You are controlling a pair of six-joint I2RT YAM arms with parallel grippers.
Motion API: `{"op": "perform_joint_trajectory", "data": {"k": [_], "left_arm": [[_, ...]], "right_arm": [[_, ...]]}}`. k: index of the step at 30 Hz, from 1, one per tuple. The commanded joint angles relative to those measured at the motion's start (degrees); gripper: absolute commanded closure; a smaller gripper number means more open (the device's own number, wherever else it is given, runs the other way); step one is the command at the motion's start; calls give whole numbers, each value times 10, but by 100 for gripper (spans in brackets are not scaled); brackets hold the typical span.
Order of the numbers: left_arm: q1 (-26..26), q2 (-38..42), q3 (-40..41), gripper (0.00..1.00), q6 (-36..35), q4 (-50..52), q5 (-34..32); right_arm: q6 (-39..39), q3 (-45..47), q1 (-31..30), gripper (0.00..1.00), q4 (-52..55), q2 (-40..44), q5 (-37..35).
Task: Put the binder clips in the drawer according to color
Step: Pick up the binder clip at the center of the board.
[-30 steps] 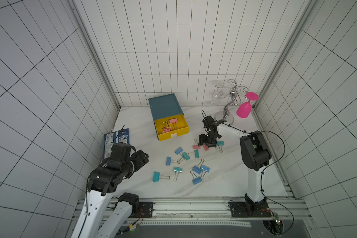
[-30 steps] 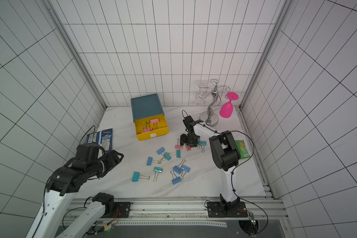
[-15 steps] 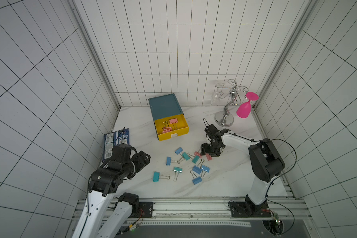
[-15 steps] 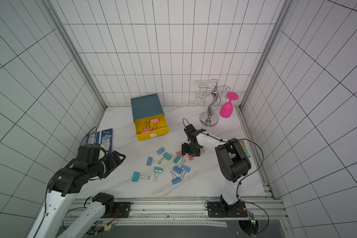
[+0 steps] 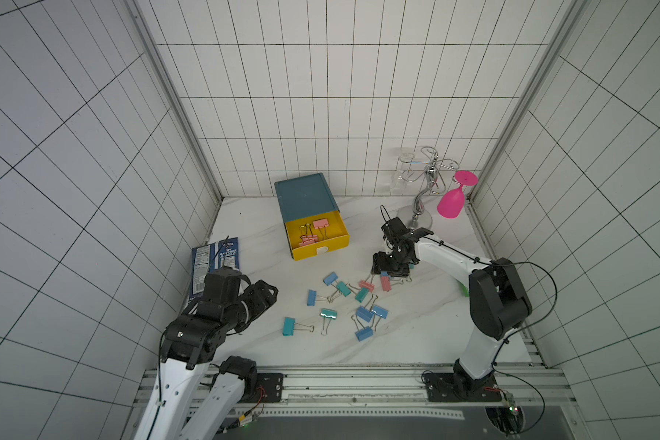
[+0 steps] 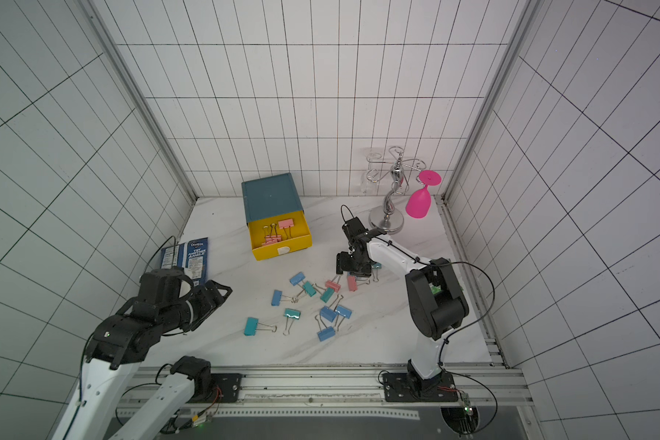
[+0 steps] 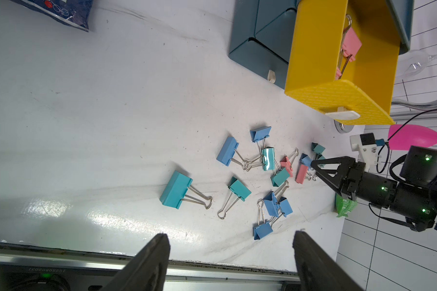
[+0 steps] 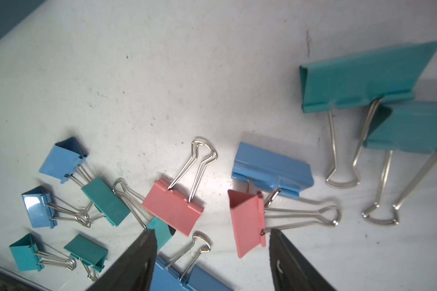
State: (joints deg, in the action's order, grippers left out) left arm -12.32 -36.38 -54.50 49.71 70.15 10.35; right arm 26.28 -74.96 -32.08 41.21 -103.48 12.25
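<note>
The small fold-back binder clips, with pink, light-blue or teal bodies and silver wire handles, lie scattered at the middle of the white marbled counter. Two pink ones remain at the pile's 1 o'clock edge. One is a flat-lying pink clip overlapping a teal neighbour. The other is an on-edge pink clip touching a light-blue clip. Several stored pink clips sit in the pulled-out yellow top drawer of the dark-teal box cabinet, at 11 o'clock from the pile. The two lower teal drawers are shut.

The right end effector hovers low over the two loose pink clips, jaws apart and empty, with the on-edge clip just inside one finger. The left end effector hangs at 8 o'clock of the pile, well apart from it, jaws wide with nothing between them.

The step in hand looks like the pink sort, at the reach for the next clip. The next move calls for centring on one pink body, descending, and closing without catching the blue clip's wire loops. The clip then has to be lifted and carried toward 10 o'clock, over the yellow drawer's front wall. The blue and teal clips will likely need the lower drawers pulled out first.
</note>
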Motion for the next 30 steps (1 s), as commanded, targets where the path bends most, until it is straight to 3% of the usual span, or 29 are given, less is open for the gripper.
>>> {"op": "perform_joint_trajectory", "data": {"k": [1, 15, 30], "left_arm": [[2, 6, -1, 19, -2, -2, -7], [2, -11, 3, 19, -8, -13, 0], [2, 2, 10, 19, -4, -9, 5]], "right_arm": [[-10, -17, 9, 28, 33, -25, -12], [-11, 27, 5, 38, 48, 0, -29], [-3, -5, -27, 46, 61, -43, -55]]}}
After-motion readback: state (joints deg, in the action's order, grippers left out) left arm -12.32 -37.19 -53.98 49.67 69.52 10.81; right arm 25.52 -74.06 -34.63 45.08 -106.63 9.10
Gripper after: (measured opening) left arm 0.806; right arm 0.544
